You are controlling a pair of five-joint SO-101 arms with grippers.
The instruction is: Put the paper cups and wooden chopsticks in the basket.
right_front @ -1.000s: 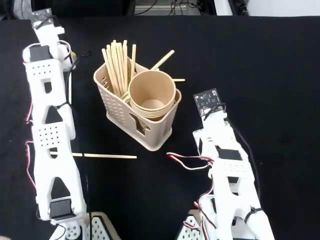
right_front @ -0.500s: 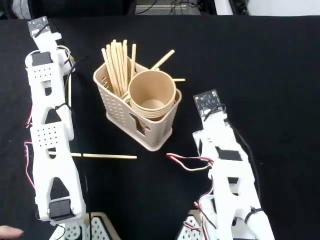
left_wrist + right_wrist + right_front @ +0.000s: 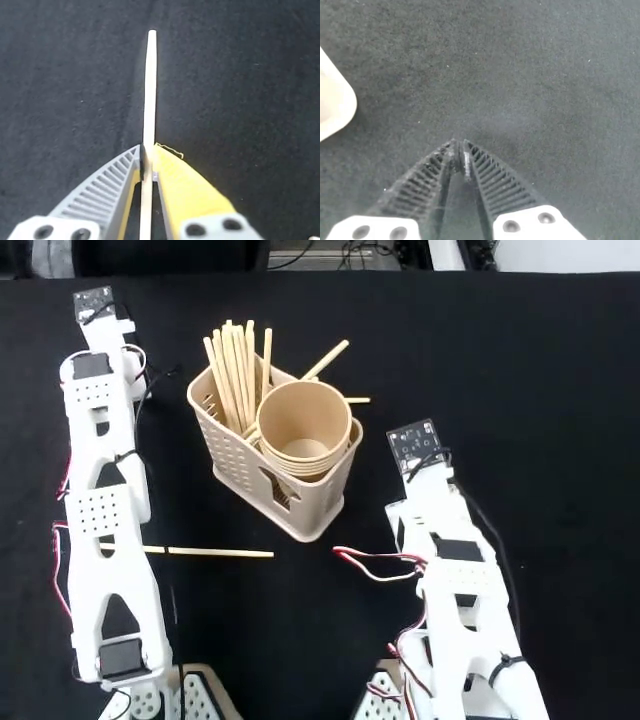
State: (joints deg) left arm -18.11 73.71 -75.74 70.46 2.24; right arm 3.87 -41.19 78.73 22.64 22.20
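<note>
First, from the high view, the basket [image 3: 300,510] sits in the middle of the black table [image 3: 540,360]. A stack of paper cups [image 3: 303,425] stands inside it, on the side nearer the right arm [image 3: 450,570]. A bunch of wooden chopsticks [image 3: 235,365] stands up in the other part of the basket, just beside the cups. A slanted chopstick [image 3: 330,358] pokes out behind the cups, and I cannot tell if it is in the basket or on the table. A loose chopstick [image 3: 220,553] lies flat on the table in front of the basket, apart from it. One end of it goes under the left arm [image 3: 100,510]. The left arm stretches far out along the left side of the basket. The right arm stops near the basket's right corner.

Next, in the left wrist view, the left gripper [image 3: 148,150] is pinched tight on a single chopstick [image 3: 150,90]. The stick pokes straight out past the tips, over the black table.

Last, in the right wrist view, the right gripper [image 3: 458,147] has its tips pressed together with nothing between them. It is just above the table, and a corner of the basket [image 3: 332,105] is near it.
</note>
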